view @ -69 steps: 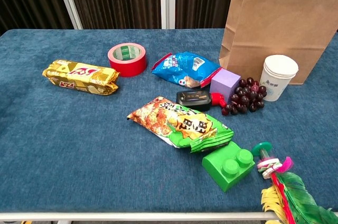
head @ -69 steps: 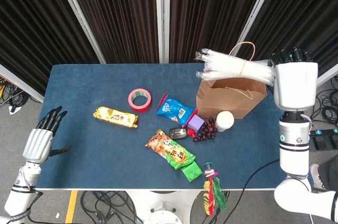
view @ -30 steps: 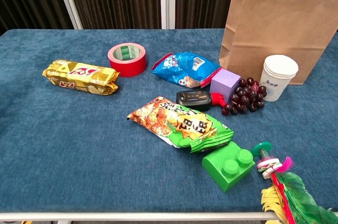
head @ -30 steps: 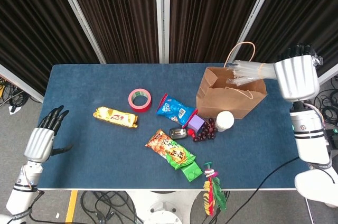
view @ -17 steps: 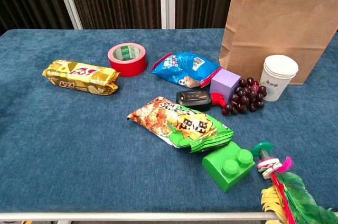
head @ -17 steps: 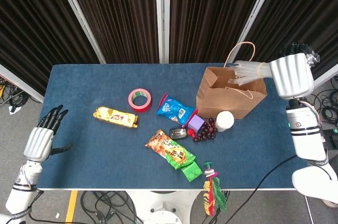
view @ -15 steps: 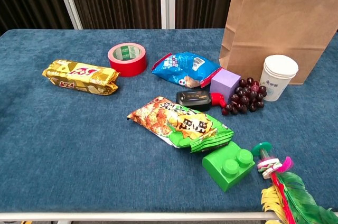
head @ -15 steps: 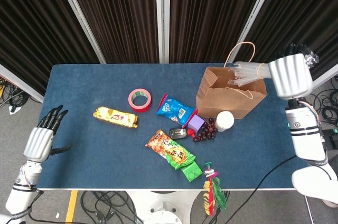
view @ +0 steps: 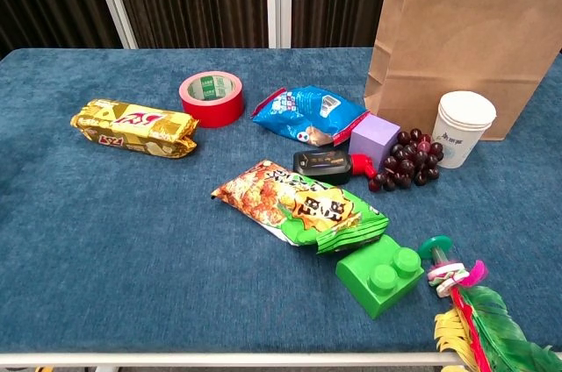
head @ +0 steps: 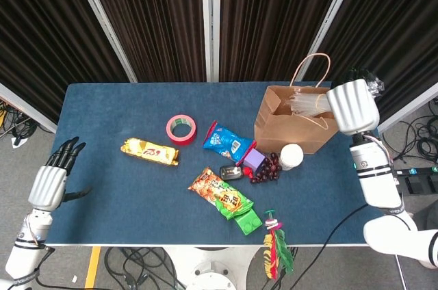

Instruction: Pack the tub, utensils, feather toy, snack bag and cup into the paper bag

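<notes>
Fingers [head: 361, 78] hold utensils [head: 306, 102] level, pointing left into paper bag [head: 294, 133]

Utensils lowered into the bag

The right hand [head: 352, 106] has swung from high beside the brown paper bag [head: 299, 128] to close over its right rim, and the bundle of clear plastic utensils [head: 308, 103] it grips, which earlier stuck out level above the bag's mouth and then tilted across the rim, now lies down inside the opening with only its upper part showing. The right forearm has come in toward the tabletop's edge with it. The bag's looped handle now stands clear of the bundle.
</notes>
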